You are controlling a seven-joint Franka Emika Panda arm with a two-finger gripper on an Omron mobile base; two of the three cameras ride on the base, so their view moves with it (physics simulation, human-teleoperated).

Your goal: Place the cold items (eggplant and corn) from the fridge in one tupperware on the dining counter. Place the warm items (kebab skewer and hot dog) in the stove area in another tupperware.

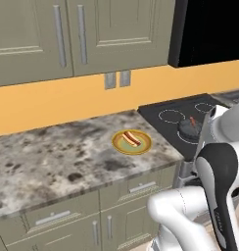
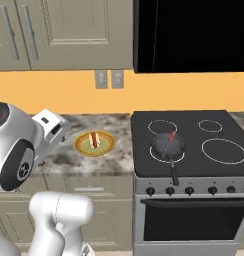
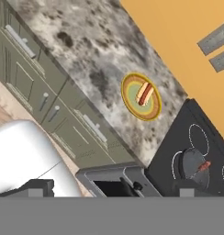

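Arm point(image 1: 190, 211): glossy white rounded shells, with dark grey to black joint bands and a black round joint cap.

The white Franka arm with dark joints point(image 1: 217, 176) rises folded from the base, elbow raised high, its white two-finger gripper point(image 2: 50, 125) held aloft with jaws spread wide and nothing between them.

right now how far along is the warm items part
Nothing looks done yet. The hot dog sits on its plate on the counter, and the kebab skewer lies in the pan on the stove. The gripper is open and empty. Both pickups and placements remain.
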